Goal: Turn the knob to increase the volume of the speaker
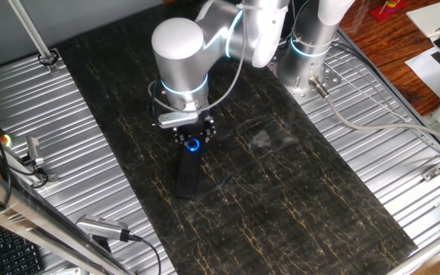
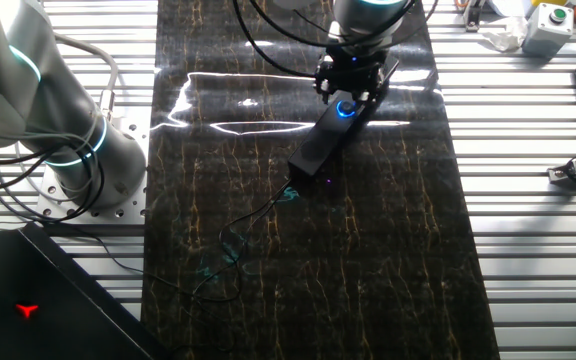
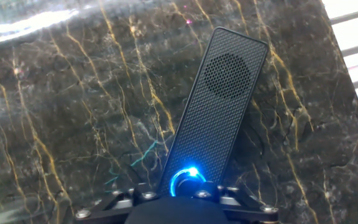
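The slim black mesh-faced bar speaker (image 3: pixel 219 106) lay flat on the dark gold-veined marble-patterned bench (image 2: pixel 368 260), near the middle of its width and toward the arm's end, and in the hand view it ran from about six o'clock up toward one o'clock, with the round grille at its far end. The small round black knob with its glowing blue ring (image 3: pixel 187 180) sat near the middle of the bar, directly under the robot's black two-finger gripper (image 1: pixel 192 137), which hung wrist-down over it; that vertical pose probably served to line the wrist's axis up with the dial's, so a turn of the wrist would turn the dial. In one fixed view the fingers (image 1: pixel 180 136) stood at either side of the blue glow, close about it, but none of the views showed whether they pressed on the dial or merely flanked it, so I could not tell if they were closed on it. A thin dark cable (image 2: pixel 243 225) trailed from the speaker's near end across the bench, towards seven o'clock in the other fixed view, clear of the gripper, so it seemed unlikely to snag a rotation
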You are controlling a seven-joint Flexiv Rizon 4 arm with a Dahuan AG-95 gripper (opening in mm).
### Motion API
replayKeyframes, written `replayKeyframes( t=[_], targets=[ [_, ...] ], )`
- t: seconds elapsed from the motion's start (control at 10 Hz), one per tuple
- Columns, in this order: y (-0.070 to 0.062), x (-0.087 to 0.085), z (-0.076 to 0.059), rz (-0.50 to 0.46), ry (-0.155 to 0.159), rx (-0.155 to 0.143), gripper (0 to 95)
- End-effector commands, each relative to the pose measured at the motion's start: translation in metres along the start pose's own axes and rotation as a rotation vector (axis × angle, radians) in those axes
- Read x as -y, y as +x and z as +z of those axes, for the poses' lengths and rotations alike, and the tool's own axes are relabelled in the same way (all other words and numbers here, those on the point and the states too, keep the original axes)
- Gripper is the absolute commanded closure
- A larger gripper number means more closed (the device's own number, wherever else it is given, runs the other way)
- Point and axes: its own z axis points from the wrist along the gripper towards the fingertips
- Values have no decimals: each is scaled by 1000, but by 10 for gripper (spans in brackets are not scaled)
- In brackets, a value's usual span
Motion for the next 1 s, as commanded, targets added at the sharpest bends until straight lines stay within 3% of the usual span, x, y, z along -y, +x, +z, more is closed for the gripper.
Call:
replayKeyframes(
  t=[0.1,0.4,0.6,0.7,1.0],
  targets=[
    [0,0,1,8,1,-9,570],
    [1,0,0,0,0,-8,570],
    [5,6,-9,-10,1,-11,570],
    [6,8,-12,-1,-2,-7,380],
    [6,8,-12,8,-14,-8,380]
  ],
)
